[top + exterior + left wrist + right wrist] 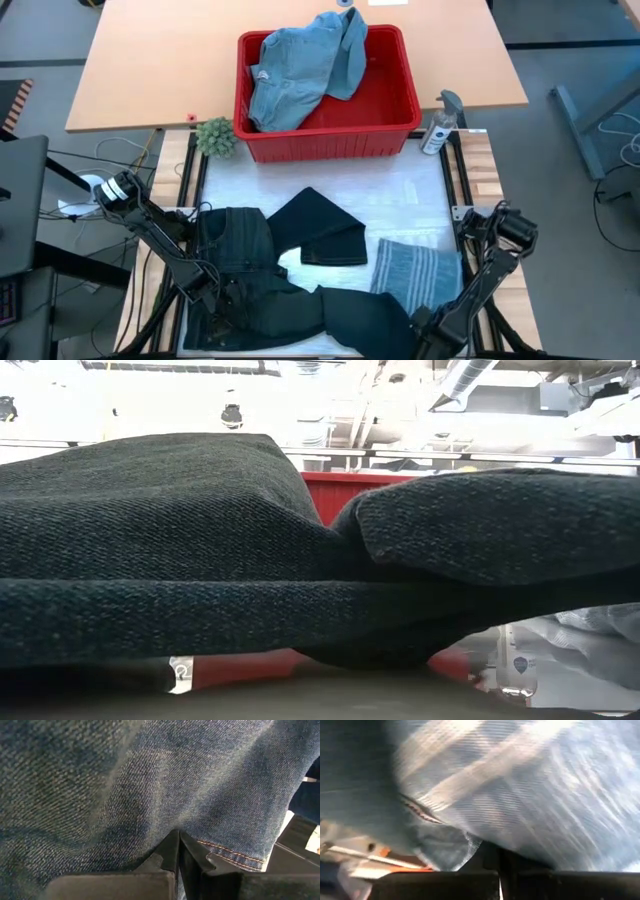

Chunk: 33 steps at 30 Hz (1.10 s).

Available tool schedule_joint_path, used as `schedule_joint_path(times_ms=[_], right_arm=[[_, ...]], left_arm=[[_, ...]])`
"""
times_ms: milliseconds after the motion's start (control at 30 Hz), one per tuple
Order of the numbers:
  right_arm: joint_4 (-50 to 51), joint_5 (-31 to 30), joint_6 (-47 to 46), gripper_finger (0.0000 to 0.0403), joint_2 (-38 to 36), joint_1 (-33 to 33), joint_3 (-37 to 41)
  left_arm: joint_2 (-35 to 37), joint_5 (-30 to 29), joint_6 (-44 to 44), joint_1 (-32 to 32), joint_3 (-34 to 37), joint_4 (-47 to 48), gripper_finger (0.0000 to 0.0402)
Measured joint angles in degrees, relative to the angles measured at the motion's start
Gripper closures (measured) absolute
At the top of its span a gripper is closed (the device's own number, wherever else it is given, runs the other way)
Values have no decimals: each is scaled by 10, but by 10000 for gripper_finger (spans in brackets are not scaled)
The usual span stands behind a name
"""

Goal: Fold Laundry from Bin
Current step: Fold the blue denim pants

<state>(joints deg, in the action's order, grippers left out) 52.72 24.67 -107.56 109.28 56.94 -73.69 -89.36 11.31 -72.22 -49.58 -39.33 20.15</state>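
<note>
Dark denim trousers (pixel 240 250) lie spread along the table's near edge, and one leg (pixel 370 315) runs toward the right. In the low view their cloth (pixel 200 560) spans the middle of the picture. My left gripper (pixel 215 295) is shut at their left part (pixel 150 780). My right gripper (pixel 428 322) is shut at the near right, between the leg's end and the folded striped towel (pixel 415 270), which fills its wrist view (pixel 530 785). A dark folded piece (pixel 320 230) lies mid-table. The red bin (pixel 325 150) at the far side holds a light blue garment (pixel 300 70). My left gripper has its shut fingertips (pixel 170 845) in the trousers' denim (pixel 165 820), a little way from a stitched hem (pixel 230 855), coming steeply from above. Creases run out from the tips, but the tips hide how many layers they pinch. The cloth around them lies on the table. My right gripper is close over the striped towel's edge (pixel 450 845); I cannot tell whether it touches the towel.
A spray bottle (pixel 440 125) stands right of the bin and a small green plant-like ball (pixel 217 137) left of it. A bare white patch (pixel 400 200) lies between the bin and the clothes. The wooden table (pixel 150 70) extends behind the bin.
</note>
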Motion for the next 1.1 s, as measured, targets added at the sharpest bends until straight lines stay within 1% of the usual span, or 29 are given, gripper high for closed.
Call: schedule_joint_path(times_ms=[67, 200, 267, 333, 367, 433, 500, 567, 633, 700, 800, 1100], right_arm=[[48, 20, 6, 388, -7, -1, 0], [134, 25, 37, 388, -14, -8, 0], [152, 32, 58, 388, -14, -11, 0], [159, 28, 60, 388, -14, -13, -3], [158, 9, 50, 388, -15, -13, -10], [158, -50, 23, 388, -29, -15, -40], [155, -91, -3, 388, -45, -22, -72], [138, -119, -27, 388, -50, -28, -93], [101, -133, -33, 388, -45, -32, -94], [63, -132, -33, 388, -29, -30, -95], [37, -115, -11, 388, 6, -25, -94], [10, -55, 31, 388, 65, -23, -82]], left_arm=[[0, 0, 10, 0, 0, 0, 401], [0, 1, 31, 0, 0, 0, 401], [0, 1, 40, 1, 0, 0, 401], [0, 6, 40, 3, 0, 0, 401], [0, 7, 40, 3, 0, 0, 401], [0, 8, 40, 3, 0, 0, 401], [0, 8, 41, 3, 0, -1, 401], [0, 6, 41, 3, 0, -1, 401], [0, 3, 41, 3, 0, -1, 401], [0, -2, 41, 3, 0, -1, 401], [0, -6, 40, 3, 0, -2, 401], [0, -6, 54, 8, 0, -3, 401]])
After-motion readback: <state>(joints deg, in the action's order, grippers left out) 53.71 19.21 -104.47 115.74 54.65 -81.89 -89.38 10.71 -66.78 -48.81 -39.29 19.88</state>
